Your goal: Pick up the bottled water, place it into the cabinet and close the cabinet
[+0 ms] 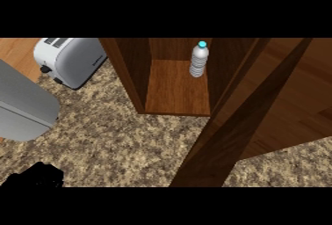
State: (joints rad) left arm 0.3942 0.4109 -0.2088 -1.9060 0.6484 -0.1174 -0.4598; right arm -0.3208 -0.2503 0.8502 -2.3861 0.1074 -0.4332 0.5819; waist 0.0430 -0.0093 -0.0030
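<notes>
The bottled water (200, 60) stands upright on the cabinet (176, 88) floor, at the back right corner. The open door (240, 118) juts toward me, edge-on, right of the opening. My left hand (35, 176) sits low at the desk's (123, 136) near left corner; whether it's spread or curled I cannot tell. My right hand is out of sight, so closing means swinging that door leftward.
</notes>
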